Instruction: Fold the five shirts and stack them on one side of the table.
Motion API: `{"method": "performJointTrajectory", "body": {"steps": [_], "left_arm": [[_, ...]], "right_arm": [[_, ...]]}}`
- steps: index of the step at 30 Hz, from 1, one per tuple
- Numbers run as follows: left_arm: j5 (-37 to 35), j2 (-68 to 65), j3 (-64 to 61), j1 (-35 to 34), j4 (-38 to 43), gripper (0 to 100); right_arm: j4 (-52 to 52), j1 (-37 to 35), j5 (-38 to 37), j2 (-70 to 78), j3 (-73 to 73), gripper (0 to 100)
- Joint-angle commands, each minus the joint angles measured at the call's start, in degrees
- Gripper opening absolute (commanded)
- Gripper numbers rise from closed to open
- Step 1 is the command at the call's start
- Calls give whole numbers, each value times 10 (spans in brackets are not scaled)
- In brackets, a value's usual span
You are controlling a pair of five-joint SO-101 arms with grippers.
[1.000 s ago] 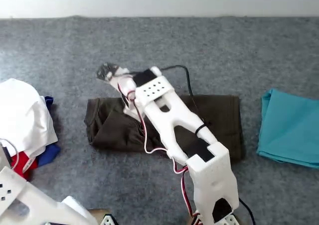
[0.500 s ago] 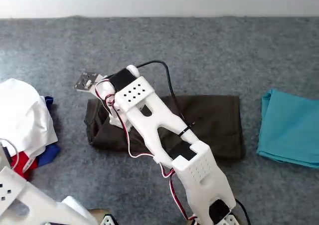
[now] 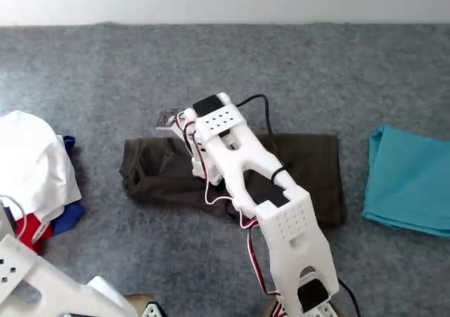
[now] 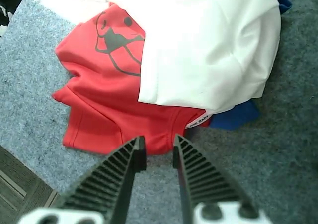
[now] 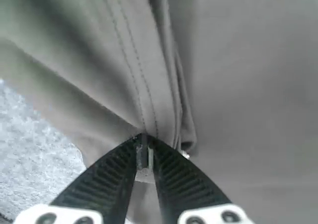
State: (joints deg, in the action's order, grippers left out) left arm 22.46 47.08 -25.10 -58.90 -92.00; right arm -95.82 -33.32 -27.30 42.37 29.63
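Our right hand (image 5: 143, 145) clamps a seam fold of the dark olive fabric shirt (image 3: 309, 169) lying mid-way across the grey felt worktop (image 3: 316, 71). Our left hand (image 4: 157, 142) hovers slightly parted above the red printed shirt (image 4: 109, 110).

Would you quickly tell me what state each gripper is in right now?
Left gripper: slightly open, empty, above the red shirt.
Right gripper: shut on a fold of the dark brown shirt.

Grey felt table (image 3: 316, 71), olive shirt (image 3: 309, 166) at centre, folded teal shirt (image 3: 408, 180), shirt heap (image 3: 31, 159)
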Motion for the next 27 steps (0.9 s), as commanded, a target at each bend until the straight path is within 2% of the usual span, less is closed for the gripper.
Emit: {"method": "performJointTrajectory", "body": {"steps": [1,7,11,20,24,27], "left_arm": [[3,-2,2,1,7,102],[3,-2,2,1,9,102],[3,-2,2,1,9,102],[3,-2,1,2,9,102],[3,2,4,2,6,102],[3,2,2,2,7,102]], "right_arm": [[3,-13,-7,-16,3,9],[-19,-62,-2,-81,3,9],[19,-80,26,-117,3,9],[94,-79,25,-37,3,9],[7,-79,34,-44,48,9],[-66,-59,96,-50,89,9]]}}
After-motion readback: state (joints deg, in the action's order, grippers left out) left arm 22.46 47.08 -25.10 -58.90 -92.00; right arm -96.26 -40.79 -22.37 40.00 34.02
